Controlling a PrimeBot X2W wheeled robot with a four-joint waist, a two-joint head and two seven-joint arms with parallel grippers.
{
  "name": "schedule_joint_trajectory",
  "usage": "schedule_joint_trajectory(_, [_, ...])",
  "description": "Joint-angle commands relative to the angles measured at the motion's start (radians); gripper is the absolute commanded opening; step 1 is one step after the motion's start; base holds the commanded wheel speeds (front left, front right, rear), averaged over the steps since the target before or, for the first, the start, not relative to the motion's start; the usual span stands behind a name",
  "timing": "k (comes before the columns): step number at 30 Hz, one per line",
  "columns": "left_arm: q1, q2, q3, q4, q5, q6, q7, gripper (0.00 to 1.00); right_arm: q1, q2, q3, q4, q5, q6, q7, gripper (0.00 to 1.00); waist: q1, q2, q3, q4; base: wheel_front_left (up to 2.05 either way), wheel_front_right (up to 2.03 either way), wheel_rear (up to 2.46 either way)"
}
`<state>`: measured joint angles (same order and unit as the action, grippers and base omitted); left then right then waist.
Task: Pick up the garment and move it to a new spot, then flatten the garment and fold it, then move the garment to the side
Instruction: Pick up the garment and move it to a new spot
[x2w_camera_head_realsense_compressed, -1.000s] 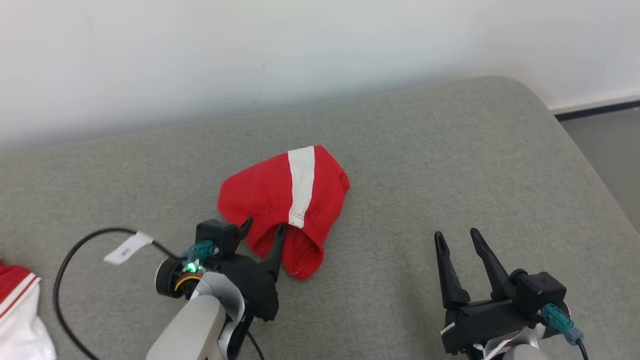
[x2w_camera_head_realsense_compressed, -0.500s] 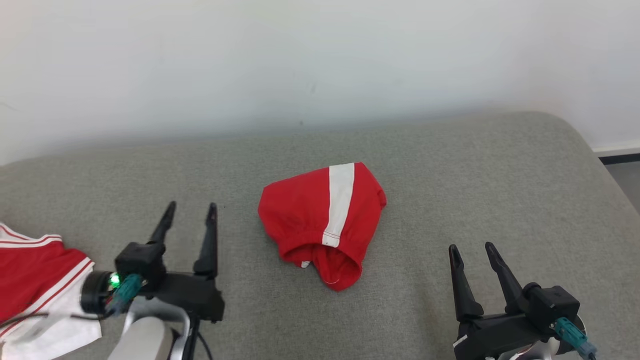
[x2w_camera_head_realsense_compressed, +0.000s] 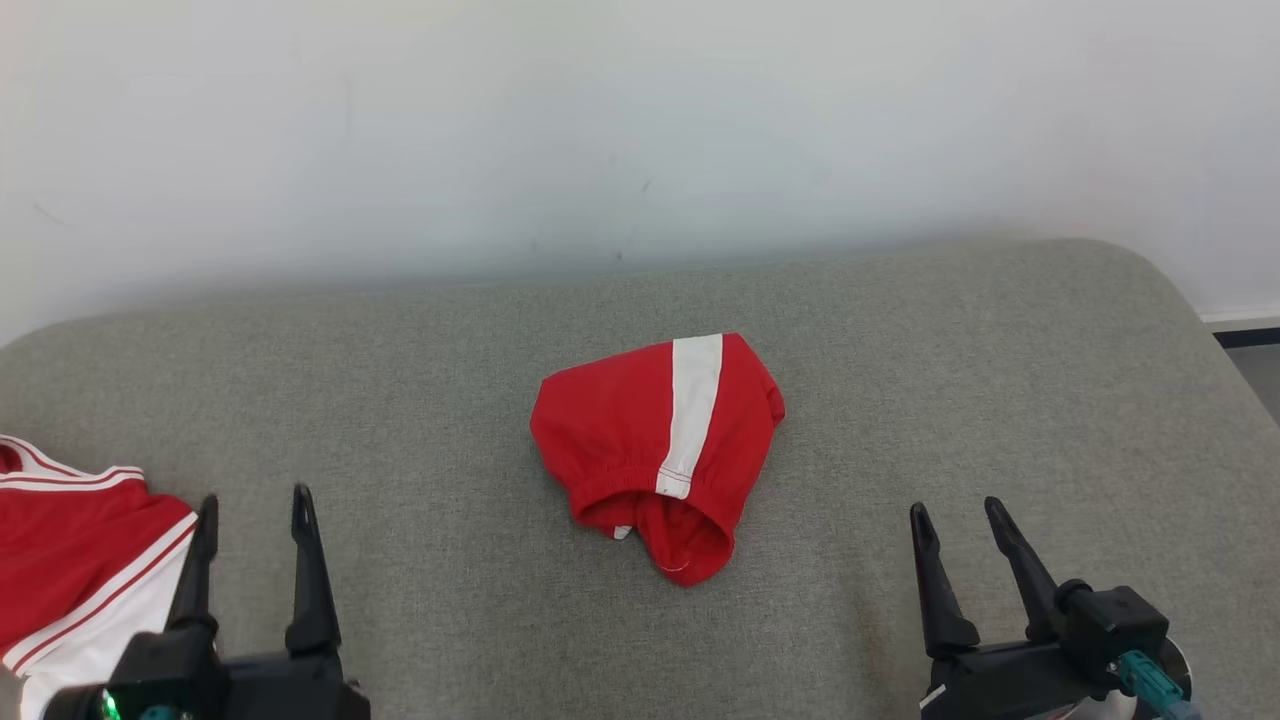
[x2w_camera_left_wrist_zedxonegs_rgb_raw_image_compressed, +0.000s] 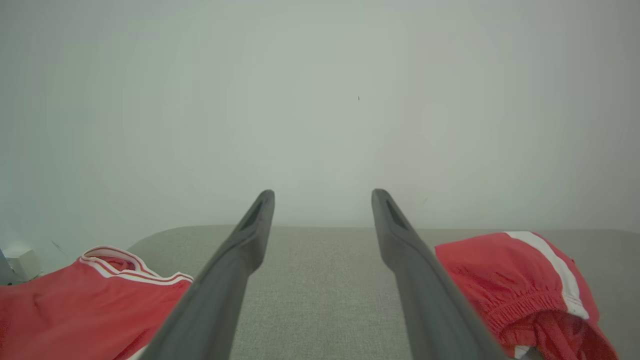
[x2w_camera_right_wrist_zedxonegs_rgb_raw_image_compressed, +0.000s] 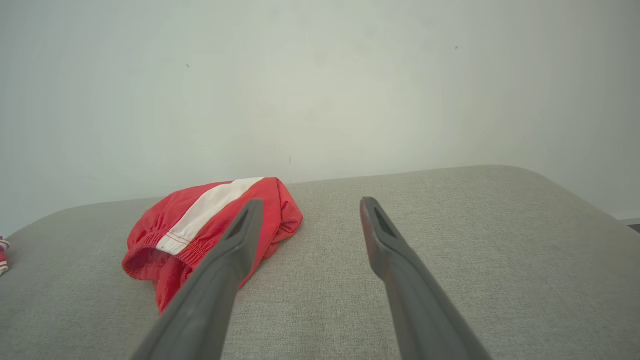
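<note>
A folded red garment (x2w_camera_head_realsense_compressed: 655, 450) with a white stripe lies in the middle of the grey cushion (x2w_camera_head_realsense_compressed: 950, 380), its elastic waistband toward me. It also shows at the lower right of the left wrist view as the red garment (x2w_camera_left_wrist_zedxonegs_rgb_raw_image_compressed: 515, 280) and left of centre in the right wrist view as the red garment (x2w_camera_right_wrist_zedxonegs_rgb_raw_image_compressed: 205, 230). My left gripper (x2w_camera_head_realsense_compressed: 253, 506) stands open at the lower left, well apart from the garment, nothing between its fingers (x2w_camera_left_wrist_zedxonegs_rgb_raw_image_compressed: 235, 260). My right gripper (x2w_camera_head_realsense_compressed: 958, 512) stands open at the lower right, also empty and clear of the cloth.
A second red and white garment (x2w_camera_head_realsense_compressed: 70, 560) lies at the cushion's left edge, close beside my left gripper. A pale wall (x2w_camera_head_realsense_compressed: 640, 120) rises right behind the cushion. Floor and a dark skirting line (x2w_camera_head_realsense_compressed: 1245, 335) show past the rounded right end.
The left gripper has drawn back from the red garment to the lower left, open. The camera has shifted, so the garment sits more centred. The right gripper holds its pose.
</note>
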<state>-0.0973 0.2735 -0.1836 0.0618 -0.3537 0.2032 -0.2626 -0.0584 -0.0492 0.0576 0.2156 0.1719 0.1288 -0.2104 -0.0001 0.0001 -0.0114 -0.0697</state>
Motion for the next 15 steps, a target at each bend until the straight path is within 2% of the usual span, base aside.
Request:
schedule_joint_trajectory(1, [0.029,0.005,-0.001,0.004,0.007,0.006,0.000,1.00,0.012,-0.002,-0.005,-0.005,-0.003,0.004,0.004,1.00,0.0001,-0.0001,0.000,-0.001,0.00,0.00,0.00])
schedule_joint_trajectory(7, [0.093,0.022,-0.009,-0.002,0.023,0.052,0.082,1.00,0.032,-0.001,-0.015,-0.030,-0.017,0.004,0.022,1.00,0.0001,-0.0001,-0.002,-0.009,0.00,0.00,0.00])
schedule_joint_trajectory(15, [0.145,0.060,-0.008,-0.061,0.016,0.059,0.152,1.00,0.049,-0.002,-0.017,-0.065,-0.033,0.004,0.044,1.00,0.0001,-0.0001,-0.005,-0.002,0.00,0.00,0.00])
